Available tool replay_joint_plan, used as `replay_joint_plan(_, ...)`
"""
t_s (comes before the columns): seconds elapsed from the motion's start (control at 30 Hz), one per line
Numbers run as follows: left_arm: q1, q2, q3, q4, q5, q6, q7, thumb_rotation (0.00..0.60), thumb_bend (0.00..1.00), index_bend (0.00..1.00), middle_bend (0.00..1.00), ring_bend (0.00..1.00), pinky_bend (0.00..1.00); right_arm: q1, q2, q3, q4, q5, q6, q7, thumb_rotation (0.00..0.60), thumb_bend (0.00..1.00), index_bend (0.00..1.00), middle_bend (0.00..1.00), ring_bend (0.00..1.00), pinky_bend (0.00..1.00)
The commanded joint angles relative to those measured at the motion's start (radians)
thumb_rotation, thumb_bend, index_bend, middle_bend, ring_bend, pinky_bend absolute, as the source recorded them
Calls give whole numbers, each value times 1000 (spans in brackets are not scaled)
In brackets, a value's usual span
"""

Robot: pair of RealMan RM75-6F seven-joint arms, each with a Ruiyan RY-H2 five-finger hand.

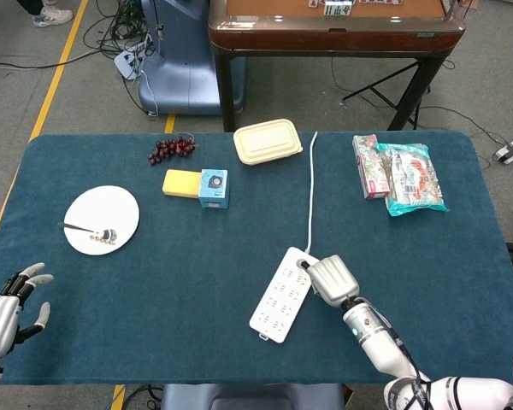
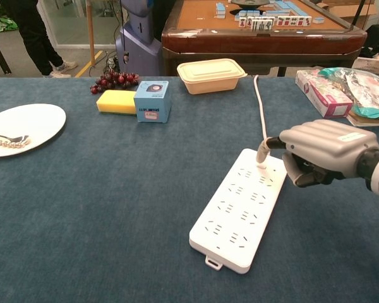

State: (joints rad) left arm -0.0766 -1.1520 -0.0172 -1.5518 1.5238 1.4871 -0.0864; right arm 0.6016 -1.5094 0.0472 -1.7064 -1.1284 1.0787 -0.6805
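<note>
The right hand (image 2: 322,158) is hovering at the far end of the white power strip (image 2: 240,208), its fingers curled in and a fingertip (image 2: 263,153) pressing down on the strip right where the white cord (image 1: 311,184) comes in; it is gripping nothing that I can see. The strip itself is lying flat on the blue tablecloth (image 1: 197,282), near the front edge and slightly right of centre, angled so its near end is pointing left. The cord is running straight away toward the far edge, passing just right of the cream lidded food container (image 1: 268,141). Off to the far right, a pink box (image 1: 368,166) and a clear snack bag (image 1: 413,178) are lying side by side, touching. Moving left along the far side, a small blue box (image 1: 214,188) is sitting against a yellow sponge (image 1: 181,183), with a bunch of dark grapes (image 1: 172,149) just beyond them. Further left, a white plate (image 1: 103,219) is carrying a small utensil. Down at the near left corner, the left hand (image 1: 7,309) is hanging off the table edge, fingers spread apart and holding nothing.
</note>
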Motion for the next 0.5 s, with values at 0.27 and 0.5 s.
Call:
replay_joint_plan(0.27, -1, -5, 3, -1, 4, -2, 14, 600, 483, 348, 180, 178, 535, -40, 124, -18, -147, -145, 127, -33, 600, 766, 260, 842, 978, 1000)
replay_joint_plan(0.5, 5, 3, -3, -11, 9, 22, 17, 600, 483, 347, 180, 178, 535, -130, 246, -70, -206, -233, 249, -41, 600, 339, 260, 531, 630, 745)
